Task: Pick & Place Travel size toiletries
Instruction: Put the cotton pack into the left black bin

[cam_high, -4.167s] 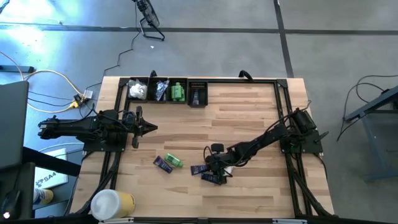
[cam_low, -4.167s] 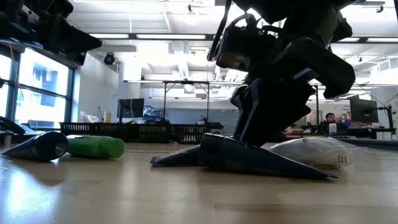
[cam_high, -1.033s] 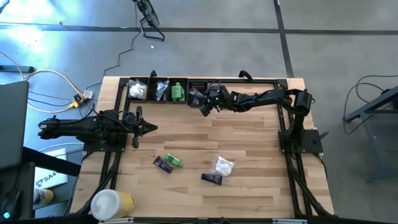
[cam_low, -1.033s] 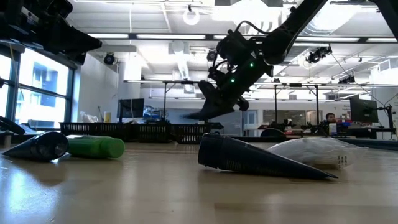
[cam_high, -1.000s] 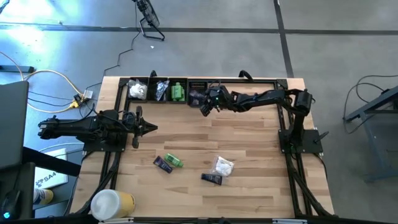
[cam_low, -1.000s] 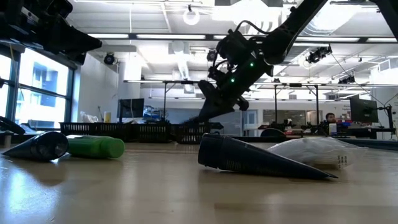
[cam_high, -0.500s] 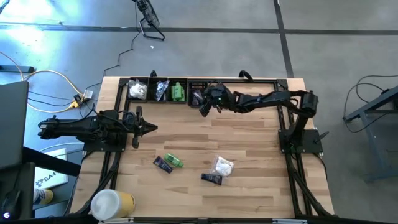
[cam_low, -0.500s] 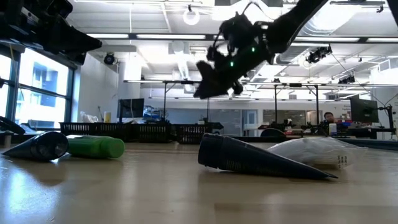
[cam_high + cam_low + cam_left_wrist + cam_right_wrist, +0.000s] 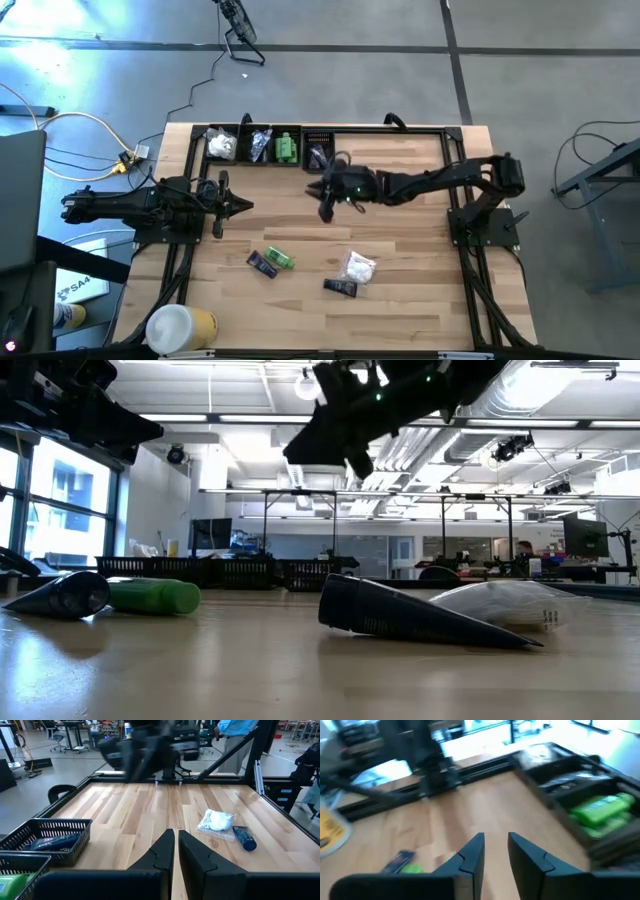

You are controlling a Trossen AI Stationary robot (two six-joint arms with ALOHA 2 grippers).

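Withdrawn from the baskets (image 9: 262, 146), right gripper (image 9: 322, 199) hangs over mid-table, jaws parted, empty; left gripper (image 9: 235, 205) waits, jaws closed.

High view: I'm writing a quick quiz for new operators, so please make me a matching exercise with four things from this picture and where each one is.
Things
1. loose white packet
2. white-and-yellow cylinder
3. green bottles
4. right tool

Places
A. in a black basket at the picture's top edge of the table
B. over the middle of the table, open and empty
C. at the table's bottom-left corner in the picture
D. on bare wood next to a dark sachet

Pairs: 1-D, 2-C, 3-A, 4-B
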